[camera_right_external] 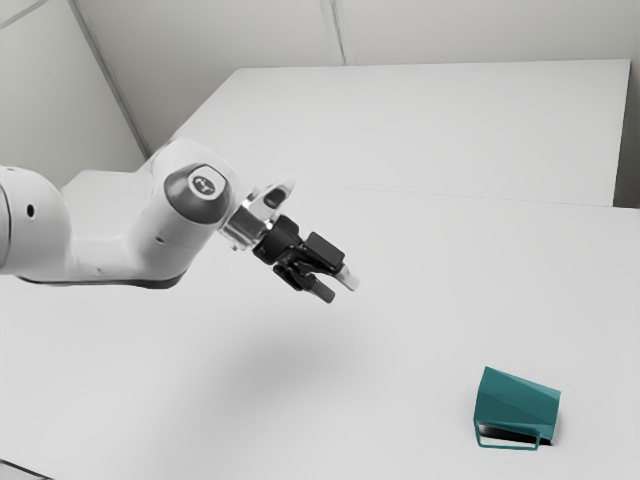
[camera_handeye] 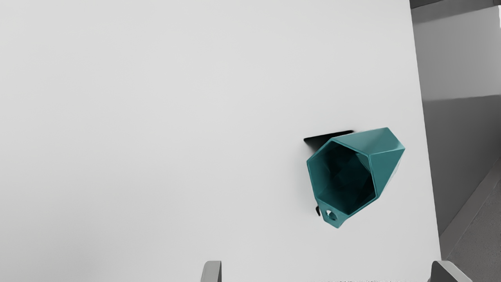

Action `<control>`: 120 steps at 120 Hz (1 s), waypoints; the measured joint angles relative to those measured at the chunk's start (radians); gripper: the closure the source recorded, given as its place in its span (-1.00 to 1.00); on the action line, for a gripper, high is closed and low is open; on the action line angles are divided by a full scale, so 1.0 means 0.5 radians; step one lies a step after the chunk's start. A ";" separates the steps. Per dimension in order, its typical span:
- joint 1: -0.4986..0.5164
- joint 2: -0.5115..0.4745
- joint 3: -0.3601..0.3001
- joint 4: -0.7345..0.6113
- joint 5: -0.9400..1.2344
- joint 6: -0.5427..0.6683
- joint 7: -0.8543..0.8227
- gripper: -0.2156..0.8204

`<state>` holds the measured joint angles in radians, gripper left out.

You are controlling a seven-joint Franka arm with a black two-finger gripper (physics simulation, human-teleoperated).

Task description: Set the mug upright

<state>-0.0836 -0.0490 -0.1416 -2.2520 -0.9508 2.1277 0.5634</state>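
My tool (camera_right_external: 338, 286) hung above the white counter (camera_right_external: 260, 400), its 2 fingers spread apart, while the faceted teal mug (camera_right_external: 515, 402) lay on its side.

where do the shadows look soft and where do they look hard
Exterior view: a broad, soft-edged dim patch on the white table below the arm; hard black by the handle of the faceted teal mug. Wrist view: a crisp black wedge beside the mug's rim, a small black sliver near its handle, deep darkness inside.
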 joint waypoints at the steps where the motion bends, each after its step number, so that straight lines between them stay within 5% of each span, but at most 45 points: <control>1: -0.005 0.000 -0.002 -0.005 -0.007 0.005 0.010 -0.54; 31: -0.070 0.005 -0.080 -0.094 -0.197 0.096 0.227 -0.54; 120: -0.365 0.056 -0.118 -0.209 -0.539 0.140 0.191 -0.54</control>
<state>-0.2660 -0.0211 -0.2008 -2.3565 -1.2202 2.1978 0.6592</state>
